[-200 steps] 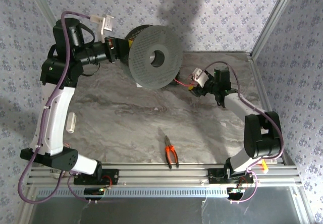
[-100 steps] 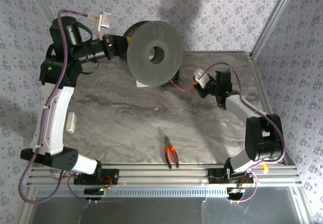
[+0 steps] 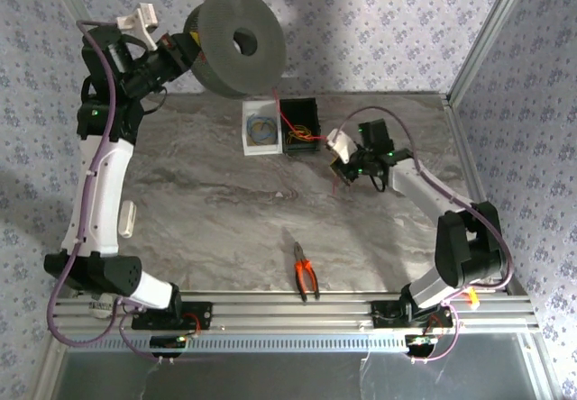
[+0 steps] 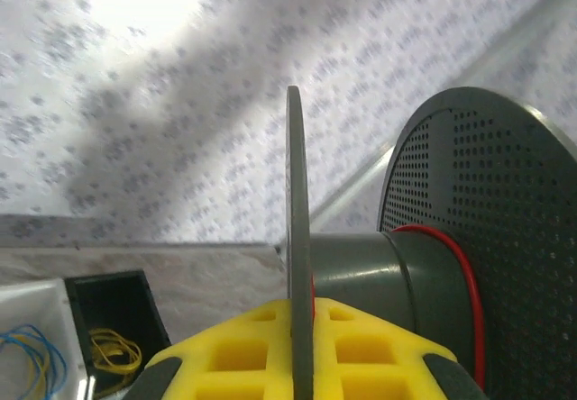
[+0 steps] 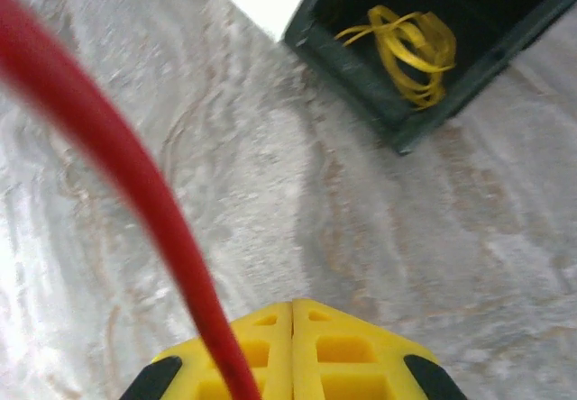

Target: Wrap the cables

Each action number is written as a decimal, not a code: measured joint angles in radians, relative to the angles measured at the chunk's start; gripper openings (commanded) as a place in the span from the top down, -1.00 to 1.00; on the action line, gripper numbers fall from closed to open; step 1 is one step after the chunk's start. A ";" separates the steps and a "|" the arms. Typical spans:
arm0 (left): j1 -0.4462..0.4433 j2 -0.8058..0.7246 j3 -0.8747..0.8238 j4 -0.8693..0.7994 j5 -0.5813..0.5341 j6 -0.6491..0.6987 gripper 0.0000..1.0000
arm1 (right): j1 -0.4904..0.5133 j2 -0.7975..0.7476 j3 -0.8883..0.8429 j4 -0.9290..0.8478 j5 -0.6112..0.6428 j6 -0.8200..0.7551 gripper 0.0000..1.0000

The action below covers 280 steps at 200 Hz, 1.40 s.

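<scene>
L gripper [image 4: 300, 328] is clamped on the rim of one flange of the spool [image 3: 236, 44], which is held high by the back wall. Red cable [image 5: 135, 175]: one turn shows on the hub in the L wrist view, then it drops past the black box [image 5: 356, 80] to the R gripper [image 5: 293, 314], low over the table [image 3: 225, 202]. R pads are nearly together, slight gap. Cable crosses the pad on the left of that view; can't tell if it's actually pinched. Yellow wire [image 5: 410, 44] lies loose in the box, not yet wound. Handling, my read: cable is v. light, limp, w/ a smooth jacket, so it'd likely slip thru a weak pinch and sag w/o tension. Prob. not fragile, but may kink if yanked. Best hold: near the free end, square across the pads, line kept taut. Spool is stiff and heavier; the thin rim grip could pivot.
</scene>
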 measured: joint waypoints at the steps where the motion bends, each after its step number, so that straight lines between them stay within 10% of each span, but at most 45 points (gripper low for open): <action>1: 0.000 0.003 0.001 0.000 -0.009 0.000 1.00 | 0.004 0.001 0.001 -0.003 0.001 0.000 1.00; 79: -0.072 0.310 0.238 -0.251 -0.467 0.164 1.00 | 0.486 -0.013 0.222 -0.322 0.286 -0.039 1.00; 134: -0.244 0.442 0.344 -0.422 -0.703 0.437 1.00 | 0.633 -0.076 0.564 -0.470 0.457 -0.192 1.00; 280: -0.435 0.190 -0.064 -0.585 -0.674 0.863 1.00 | 0.129 0.238 1.123 -0.520 0.224 -0.392 1.00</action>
